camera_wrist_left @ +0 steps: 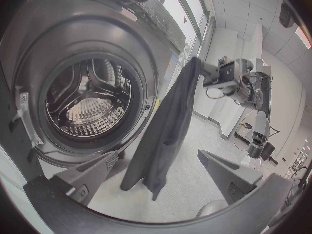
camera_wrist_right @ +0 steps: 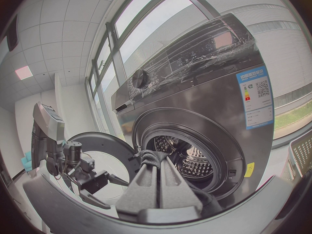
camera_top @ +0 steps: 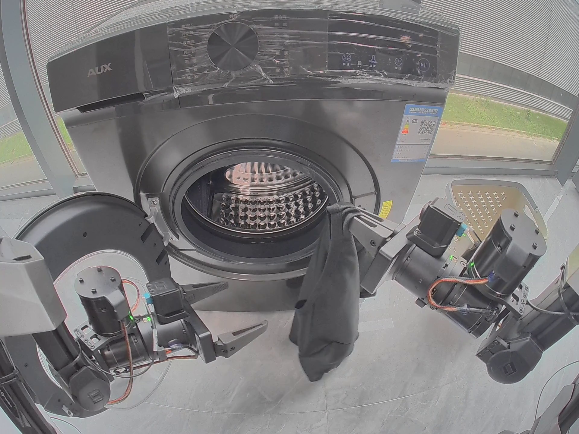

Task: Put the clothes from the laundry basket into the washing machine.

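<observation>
You had the washing machine (camera_top: 259, 116) in front of you, its door (camera_top: 84, 230) swung wide on your left and the drum (camera_top: 256, 203) open to view. The laundry basket (camera_top: 491, 203) stood to the right of the machine, behind your right arm. The dark garment (camera_top: 329, 296) hung from your right hand (camera_top: 353, 212), which was clenched on a bunched top edge just at the right side of the drum's mouth. The rest dangled toward the floor (camera_top: 410, 381). It looked light, soft and limp, so I judged the trailing part could catch on the mouth unless it was fed in. The bunched top seemed a sound hold. Your left hand (camera_top: 244, 305) hovered low by the door, fingers (camera_top: 241, 336) spread, holding nothing.
</observation>
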You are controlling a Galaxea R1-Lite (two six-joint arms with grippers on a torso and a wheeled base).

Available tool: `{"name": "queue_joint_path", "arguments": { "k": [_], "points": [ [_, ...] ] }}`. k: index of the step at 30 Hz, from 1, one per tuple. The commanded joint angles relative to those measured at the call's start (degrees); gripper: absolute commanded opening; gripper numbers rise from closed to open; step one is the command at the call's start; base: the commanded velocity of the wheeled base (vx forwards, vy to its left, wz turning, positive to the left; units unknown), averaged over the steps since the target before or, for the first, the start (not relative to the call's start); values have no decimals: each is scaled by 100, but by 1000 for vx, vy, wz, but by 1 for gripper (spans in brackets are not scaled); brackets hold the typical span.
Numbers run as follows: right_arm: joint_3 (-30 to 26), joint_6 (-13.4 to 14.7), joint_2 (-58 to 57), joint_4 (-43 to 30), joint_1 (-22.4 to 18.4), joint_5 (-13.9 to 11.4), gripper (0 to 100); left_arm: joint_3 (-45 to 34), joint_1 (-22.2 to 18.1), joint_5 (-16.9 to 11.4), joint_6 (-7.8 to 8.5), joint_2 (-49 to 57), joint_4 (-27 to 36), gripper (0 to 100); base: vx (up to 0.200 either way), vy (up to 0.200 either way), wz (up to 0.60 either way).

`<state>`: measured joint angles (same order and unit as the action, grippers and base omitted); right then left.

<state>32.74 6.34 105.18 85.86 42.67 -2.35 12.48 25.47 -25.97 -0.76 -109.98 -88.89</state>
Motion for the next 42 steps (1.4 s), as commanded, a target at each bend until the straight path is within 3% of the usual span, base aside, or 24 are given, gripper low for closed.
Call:
{"name": "queue_joint_path", "arguments": {
  "k": [1, 13, 19, 36, 42],
  "points": [
    [206, -1, 46, 1, 31, -72, 0, 176, 134, 4, 23, -568, -5, 100, 0, 0, 0],
    [312, 8, 73, 19, 506, -213, 0, 536, 222, 83, 32, -1060, -14, 100, 0, 0, 0],
    [355, 8, 64, -8, 602, -204, 0, 852, 222, 232, 23, -1227, -5, 100, 0, 0, 0],
    [347, 8, 90, 27, 787, -195, 0, 1503, 494, 197, 40, -2080, -14, 100, 0, 0, 0],
    [285, 8, 29, 27, 892, -160, 0, 2232, 442, 250, 40, -2625, -23, 100, 0, 0, 0]
  ]
}}
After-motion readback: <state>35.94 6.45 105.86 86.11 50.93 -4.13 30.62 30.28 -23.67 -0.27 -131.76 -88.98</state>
